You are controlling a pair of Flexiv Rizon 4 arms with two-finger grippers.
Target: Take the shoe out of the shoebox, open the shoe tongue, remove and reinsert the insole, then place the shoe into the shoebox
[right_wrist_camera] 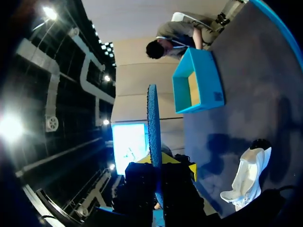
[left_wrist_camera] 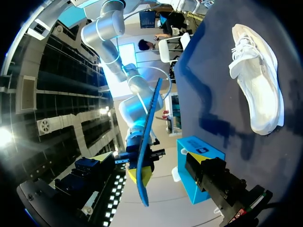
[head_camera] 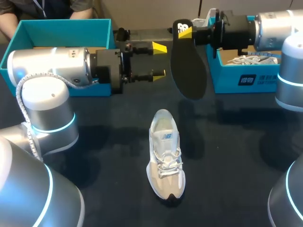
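Squarely at the lower middle of the head view, the shoe (head_camera: 165,156) lies on the dark table (head_camera: 236,142), upright on its sole. It is white and pale grey with loose white laces, its dark-tipped toe towards the bottom edge and its heel opening towards the top. The insole (head_camera: 188,66) is out of it, a black, flat piece hanging in the air at upper middle, above and well apart from the shoe.

The right arm comes in level from the upper right, and the right gripper (head_camera: 183,29) pinches the insole's upper end between its yellow tips. In the right wrist view the insole stands edge-on between the fingers, blue along its rim. The left arm reaches in level from the left. The left gripper (head_camera: 159,61) has its fingers spread with nothing between them, just left of the insole and not touching it.

Two teal boxes sit along the top. The left box (head_camera: 66,28) at upper left is open, with a bare brown floor partly hidden by the arm. The right box (head_camera: 241,75) at upper right holds something white with laces.
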